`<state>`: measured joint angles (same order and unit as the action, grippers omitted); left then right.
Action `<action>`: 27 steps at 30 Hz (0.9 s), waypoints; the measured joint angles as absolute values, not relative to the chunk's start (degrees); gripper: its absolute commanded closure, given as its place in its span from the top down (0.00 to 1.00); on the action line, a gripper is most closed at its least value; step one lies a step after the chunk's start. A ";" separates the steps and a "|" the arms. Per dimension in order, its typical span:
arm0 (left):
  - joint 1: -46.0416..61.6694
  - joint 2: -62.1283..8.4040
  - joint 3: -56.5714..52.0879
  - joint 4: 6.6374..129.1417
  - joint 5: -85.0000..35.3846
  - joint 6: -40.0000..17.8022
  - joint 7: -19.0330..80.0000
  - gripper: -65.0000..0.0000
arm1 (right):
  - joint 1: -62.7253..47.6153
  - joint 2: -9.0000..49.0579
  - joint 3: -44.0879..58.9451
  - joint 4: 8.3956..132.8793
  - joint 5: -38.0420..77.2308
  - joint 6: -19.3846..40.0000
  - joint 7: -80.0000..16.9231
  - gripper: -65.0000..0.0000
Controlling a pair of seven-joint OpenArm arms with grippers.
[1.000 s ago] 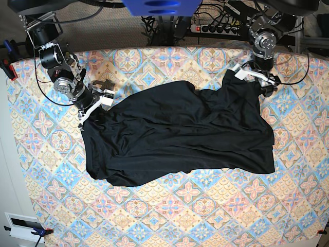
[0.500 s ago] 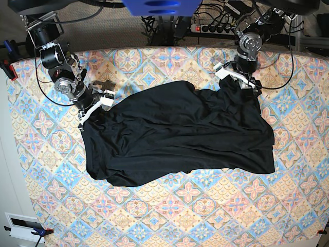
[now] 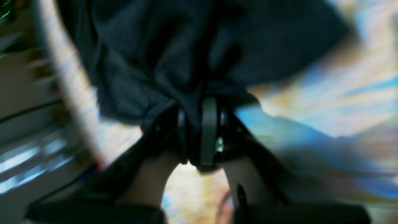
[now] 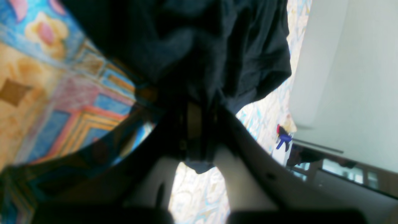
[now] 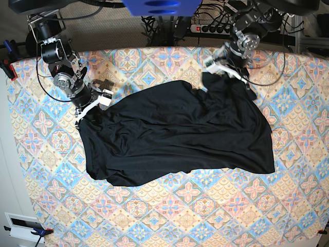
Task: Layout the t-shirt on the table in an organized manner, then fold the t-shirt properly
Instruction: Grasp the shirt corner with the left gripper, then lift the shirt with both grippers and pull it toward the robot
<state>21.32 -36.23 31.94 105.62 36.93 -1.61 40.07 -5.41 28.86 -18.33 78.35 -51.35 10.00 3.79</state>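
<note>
The black t-shirt (image 5: 175, 134) lies spread and wrinkled across the middle of the patterned table (image 5: 154, 216). My left gripper (image 5: 212, 72), at the far right of the base view, is shut on the shirt's far right corner and lifts it slightly. The blurred left wrist view shows its jaws (image 3: 199, 124) pinching black fabric (image 3: 149, 56). My right gripper (image 5: 85, 114), at the far left, is shut on the shirt's far left corner. The right wrist view shows its jaws (image 4: 196, 118) closed on bunched black cloth (image 4: 192, 49).
A power strip (image 5: 216, 28) and cables lie behind the table's far edge. A red clamp (image 5: 7, 67) sits on the left edge. A white device (image 5: 20, 226) with a blue clamp (image 5: 38, 231) is at the near left corner.
My left gripper has swung left and toward the far edge, dragging the shirt's far right corner with it. My right gripper has shifted slightly toward the far left, still holding its corner.
</note>
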 measured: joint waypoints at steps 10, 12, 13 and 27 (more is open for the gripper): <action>26.06 -36.49 27.44 115.18 34.37 -1.19 40.97 0.00 | -10.44 28.69 -11.90 82.17 -52.60 12.25 2.31 0.00; 26.87 -36.51 27.46 115.35 34.02 -1.54 40.97 0.00 | -11.60 28.75 -10.50 84.64 -53.54 14.06 1.32 0.00; 26.87 -36.49 27.46 115.79 34.04 -1.54 40.97 0.00 | -12.56 28.67 -9.54 85.65 -53.06 14.85 1.23 0.00; 31.07 -28.95 6.94 117.23 34.44 -1.58 28.45 0.00 | -21.41 28.84 5.21 96.36 -46.68 16.38 1.13 0.00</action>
<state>31.07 -28.95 6.94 117.23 34.44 -1.58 28.45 -21.41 28.84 5.21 96.36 -46.68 16.38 1.13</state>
